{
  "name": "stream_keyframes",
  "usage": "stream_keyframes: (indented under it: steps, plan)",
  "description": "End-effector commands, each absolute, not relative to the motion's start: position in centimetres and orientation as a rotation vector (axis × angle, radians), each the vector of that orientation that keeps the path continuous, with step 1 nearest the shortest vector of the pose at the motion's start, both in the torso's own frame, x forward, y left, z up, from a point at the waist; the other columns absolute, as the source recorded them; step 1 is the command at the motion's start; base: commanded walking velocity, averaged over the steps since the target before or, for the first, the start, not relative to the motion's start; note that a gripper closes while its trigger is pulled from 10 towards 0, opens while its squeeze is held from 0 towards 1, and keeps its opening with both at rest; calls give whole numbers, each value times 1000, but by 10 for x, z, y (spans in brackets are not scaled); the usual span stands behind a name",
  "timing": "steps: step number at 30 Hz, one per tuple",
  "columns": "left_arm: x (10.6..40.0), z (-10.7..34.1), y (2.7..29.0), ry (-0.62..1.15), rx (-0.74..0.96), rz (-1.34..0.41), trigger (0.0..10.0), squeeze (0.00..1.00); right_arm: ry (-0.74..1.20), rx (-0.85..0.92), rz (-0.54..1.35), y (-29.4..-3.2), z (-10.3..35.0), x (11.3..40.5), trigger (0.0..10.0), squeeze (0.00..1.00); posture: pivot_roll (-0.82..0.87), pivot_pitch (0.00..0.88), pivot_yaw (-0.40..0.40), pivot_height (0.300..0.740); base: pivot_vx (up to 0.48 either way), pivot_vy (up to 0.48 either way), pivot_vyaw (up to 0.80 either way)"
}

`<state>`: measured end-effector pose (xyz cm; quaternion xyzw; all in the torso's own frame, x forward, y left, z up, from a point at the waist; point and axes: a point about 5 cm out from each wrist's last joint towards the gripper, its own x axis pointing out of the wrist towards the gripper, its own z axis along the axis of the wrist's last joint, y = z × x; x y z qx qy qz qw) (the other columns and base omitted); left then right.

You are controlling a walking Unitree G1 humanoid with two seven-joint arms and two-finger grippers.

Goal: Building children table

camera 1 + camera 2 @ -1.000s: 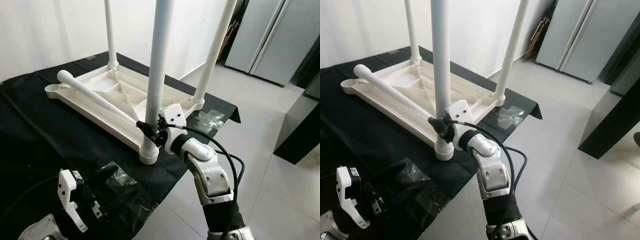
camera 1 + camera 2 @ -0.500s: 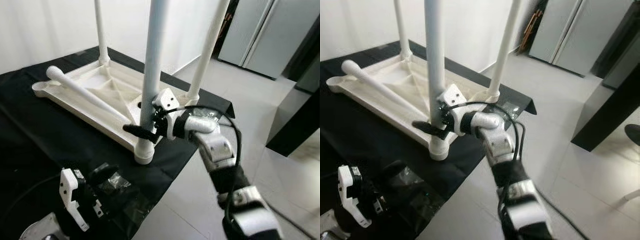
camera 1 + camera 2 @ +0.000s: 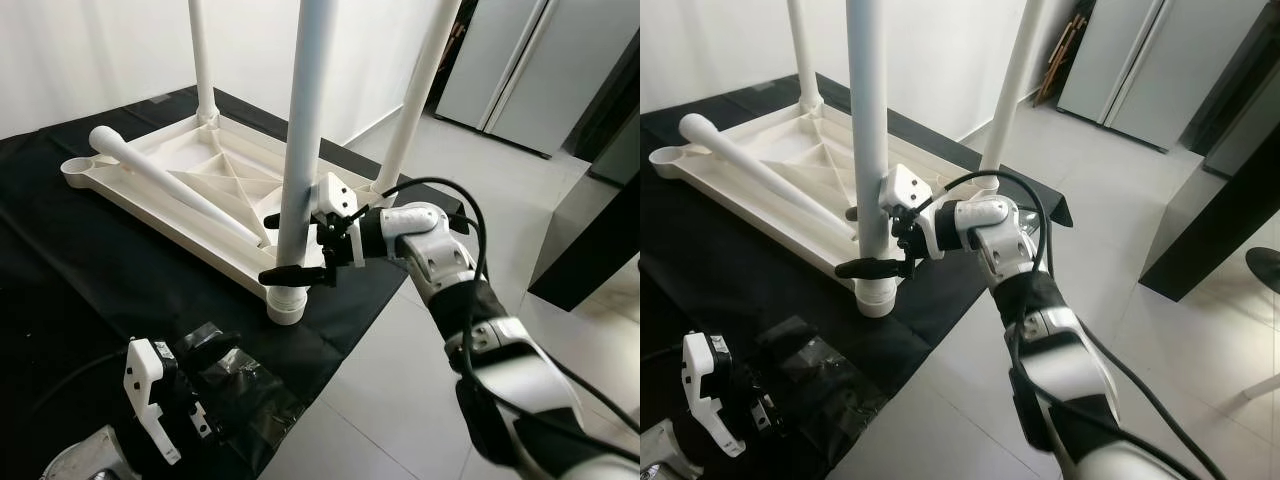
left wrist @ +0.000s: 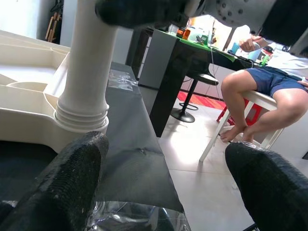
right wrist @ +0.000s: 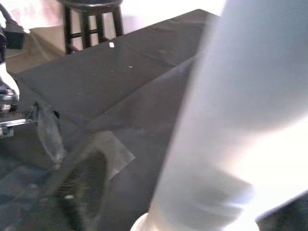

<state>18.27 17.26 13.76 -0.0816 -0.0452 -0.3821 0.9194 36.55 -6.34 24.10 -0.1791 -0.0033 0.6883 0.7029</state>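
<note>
Straddling the near leg (image 3: 300,150) low down, the right gripper (image 3: 300,262) has its fingers spread, one sticking out on the robot's left. That leg stands upright in the upturned tabletop (image 3: 180,180) corner. A loose leg (image 3: 170,180) lies across the tabletop; the left gripper (image 3: 195,400) waits spread below.

The right arm reaches forward, bent at the elbow, its right hand (image 3: 297,262) spread open; the left hand (image 3: 190,385) rests low, fingers parted.
</note>
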Motion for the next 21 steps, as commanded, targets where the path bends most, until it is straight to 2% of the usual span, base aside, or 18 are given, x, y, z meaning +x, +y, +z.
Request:
stream_keyframes:
  steps: [1,2,15,17,18,21]
  plan:
    - [180,138,169,-100,-179,-789,10000,0,-28,-397,1572,-64,246,366,3020,0,-24,78,-158,740,0,0,0]
    - [179,138,169,-100,-180,-789,10000,0,-20,-396,1589,-65,245,367,0,0,-22,80,-157,740,0,0,0]
    - [179,138,169,-98,-183,-790,10000,0,-62,-351,1531,-83,242,369,0,0,-39,87,-148,740,0,0,0]
    - [179,139,170,-98,-183,-791,10000,0,-75,-340,1446,-92,238,371,0,0,-48,90,-153,740,0,0,0]
    - [180,139,171,-99,-183,-790,10000,0,-37,-249,1312,-95,227,372,0,0,-49,95,-161,740,0,0,0]
    - [180,139,171,-99,-183,-790,10000,0,-37,-249,1312,-95,227,372,0,0,-49,95,-161,740,0,0,0]
